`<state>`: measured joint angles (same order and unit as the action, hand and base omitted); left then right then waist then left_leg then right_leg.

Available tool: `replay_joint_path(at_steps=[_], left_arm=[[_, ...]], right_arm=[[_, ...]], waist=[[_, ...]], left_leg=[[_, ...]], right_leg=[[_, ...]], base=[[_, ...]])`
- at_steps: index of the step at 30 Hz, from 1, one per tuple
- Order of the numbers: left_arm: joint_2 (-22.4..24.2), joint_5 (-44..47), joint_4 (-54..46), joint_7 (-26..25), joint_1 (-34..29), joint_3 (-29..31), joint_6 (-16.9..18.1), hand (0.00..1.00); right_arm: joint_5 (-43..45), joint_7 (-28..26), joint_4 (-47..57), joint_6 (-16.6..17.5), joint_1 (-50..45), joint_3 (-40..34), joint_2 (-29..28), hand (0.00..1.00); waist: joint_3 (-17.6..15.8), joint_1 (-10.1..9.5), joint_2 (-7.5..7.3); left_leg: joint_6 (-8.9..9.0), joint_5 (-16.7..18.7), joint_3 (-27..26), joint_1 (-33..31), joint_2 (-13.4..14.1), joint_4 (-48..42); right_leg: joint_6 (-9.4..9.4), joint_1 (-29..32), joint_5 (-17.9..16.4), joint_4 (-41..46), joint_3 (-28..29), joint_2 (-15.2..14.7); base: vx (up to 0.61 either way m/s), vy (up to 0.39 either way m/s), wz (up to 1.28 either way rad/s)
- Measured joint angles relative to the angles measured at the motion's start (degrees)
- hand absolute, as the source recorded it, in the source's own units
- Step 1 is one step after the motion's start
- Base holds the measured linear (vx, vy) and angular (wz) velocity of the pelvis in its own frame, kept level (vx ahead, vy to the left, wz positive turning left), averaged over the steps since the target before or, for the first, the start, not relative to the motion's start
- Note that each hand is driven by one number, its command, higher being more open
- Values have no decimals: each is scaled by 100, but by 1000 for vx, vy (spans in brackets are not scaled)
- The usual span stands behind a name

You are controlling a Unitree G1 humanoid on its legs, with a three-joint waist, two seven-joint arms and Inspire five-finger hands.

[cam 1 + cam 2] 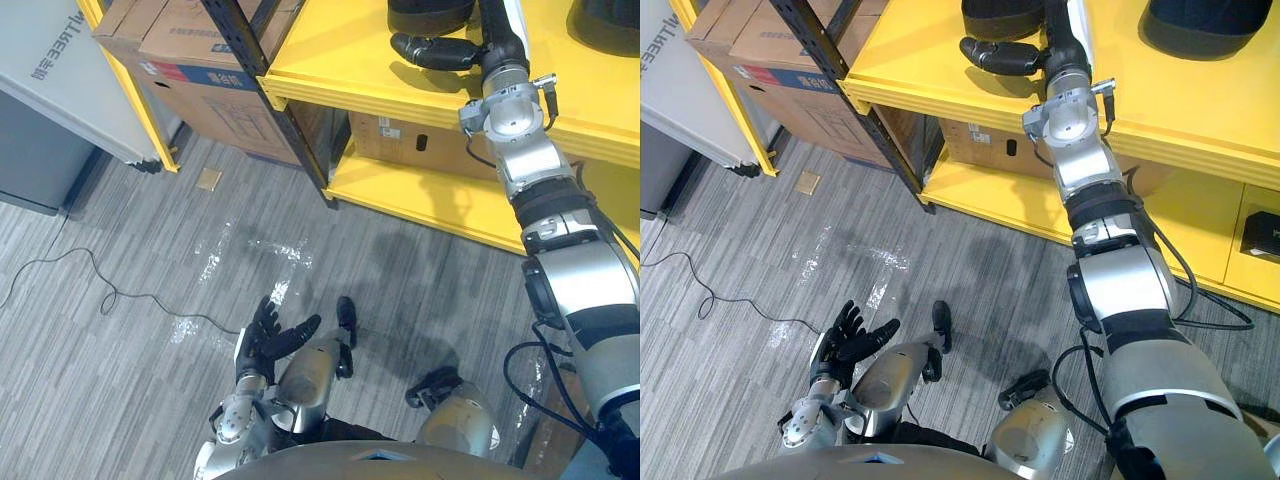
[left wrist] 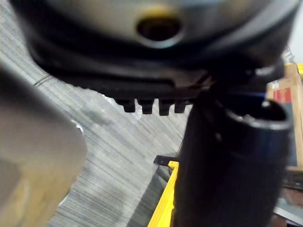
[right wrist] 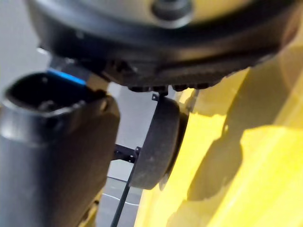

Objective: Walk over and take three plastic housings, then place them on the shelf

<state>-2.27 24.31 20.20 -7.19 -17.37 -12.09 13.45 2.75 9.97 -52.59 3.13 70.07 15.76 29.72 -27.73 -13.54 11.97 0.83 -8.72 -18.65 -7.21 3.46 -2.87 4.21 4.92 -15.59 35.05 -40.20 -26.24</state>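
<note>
Right hand (image 1: 440, 52) reaches onto the yellow shelf (image 1: 340, 60) beside a black housing (image 1: 430, 14); its fingers are spread. Left hand (image 1: 262, 340) hangs near, fingers relaxed. Risk: a snagged finger drags the housing off the near edge.

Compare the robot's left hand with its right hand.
The left hand hangs low over the grey floor; the right hand reaches up onto the yellow shelf. The left hand is open and empty; the right hand lies beside a black housing. Both are dark.
</note>
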Motion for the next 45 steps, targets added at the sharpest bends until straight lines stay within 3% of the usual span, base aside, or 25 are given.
replay_joint_path(at_steps=[10, 27, 30, 33, 38, 42, 45], left_arm=[[-1, 6, 1, 12, 4, -40, -7, 100], [-61, 5, 1, 12, 12, -67, -121, 100], [-61, 4, 2, 1, 12, -71, -118, 100], [-61, 7, 1, -45, 11, -78, -115, 100], [-62, 6, -5, -104, 13, -135, -110, 100], [-63, 5, -4, -114, 13, -141, -109, 100], [-63, 5, 3, -133, 14, -141, -85, 100]], right_arm=[[75, -568, -85, 113, 78, 352, 177, 100], [46, -640, -85, 165, 77, 519, 127, 100], [-111, -266, -85, 352, 76, 520, 108, 100], [-986, 449, -84, 848, 77, 497, 84, 100], [-2569, 1582, 433, 1354, 82, 484, 82, 100], [-2950, 1945, 650, 1426, 98, 524, -37, 100], [-3202, 1986, 648, 1261, 98, 694, -78, 100]], waist=[[0, -46, 0], [1, -100, 0], [2, -100, -1], [2, -94, -2], [1, -77, -9], [0, -89, -16], [-8, -123, -27]], left_leg=[[19, -24, 47, 24, 34, -4], [59, -52, 50, 64, 130, 8], [60, -53, 49, 75, 132, 10], [60, -53, 39, 150, 148, 30], [95, -86, 9, 189, 201, 96], [105, -100, 16, 188, 218, 119], [105, -100, 18, 176, 216, 125]], right_leg=[[-12, -58, -6, -11, -26, 45], [-25, -117, -4, -85, -28, 168], [-25, -126, -4, -89, -29, 170], [-21, -195, 1, -127, -25, 202], [-26, -202, 1, -173, -27, 274], [-29, -200, -1, -189, -47, 302], [-28, -199, -1, -193, -65, 301]], base=[[-8, -29, 1], [-2, -22, -1], [0, 0, 0], [0, -19, -3], [-8, -29, -5], [4, -36, 1], [0, 0, 0]])
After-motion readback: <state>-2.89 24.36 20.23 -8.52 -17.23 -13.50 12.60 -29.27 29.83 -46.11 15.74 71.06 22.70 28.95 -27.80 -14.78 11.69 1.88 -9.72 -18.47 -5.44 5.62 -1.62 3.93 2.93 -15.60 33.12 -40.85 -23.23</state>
